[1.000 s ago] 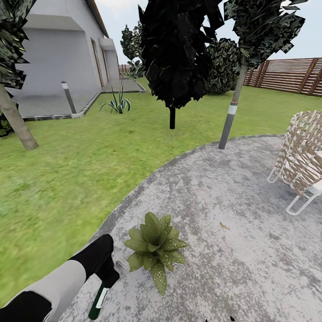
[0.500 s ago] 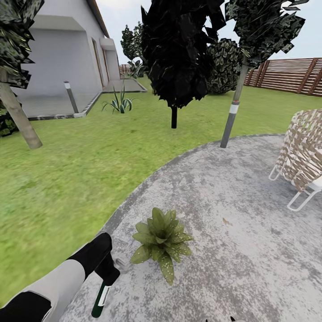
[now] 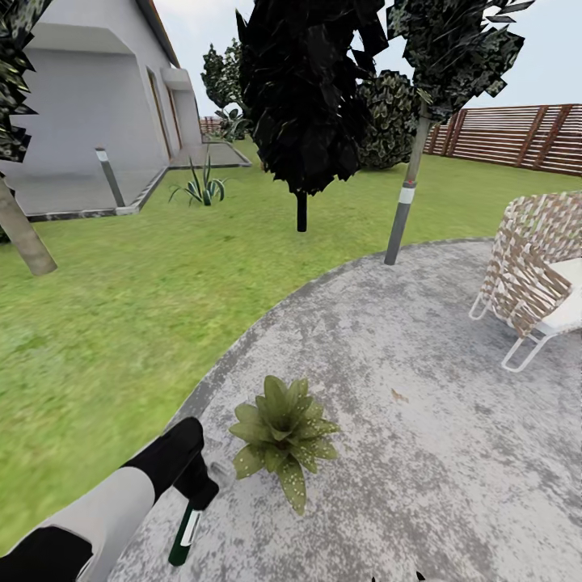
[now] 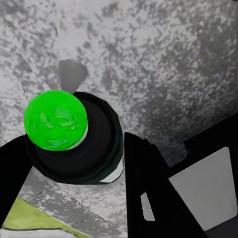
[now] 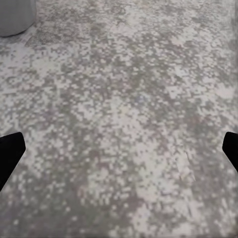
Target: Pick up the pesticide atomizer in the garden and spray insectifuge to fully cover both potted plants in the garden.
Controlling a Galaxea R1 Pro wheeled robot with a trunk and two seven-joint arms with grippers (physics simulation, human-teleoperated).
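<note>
Mottled grey paving [image 3: 420, 453] carries the speckled potted plant [image 3: 283, 436]; beside it the slim pesticide atomizer [image 3: 184, 536] is clamped by the left gripper [image 3: 194, 493]. Its glossy green end [image 4: 55, 119] is seen from the wrist; the right gripper [image 5: 119, 148] is spread wide.

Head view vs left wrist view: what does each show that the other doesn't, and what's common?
Head view alone: the speckled potted plant on the patio, house, trees, slat fence, woven chair.

Left wrist view alone: the bright green round end of the pesticide atomizer, seen end-on between dark fingers.

Both: the left gripper shut on the pesticide atomizer, over the mottled grey patio.
</note>
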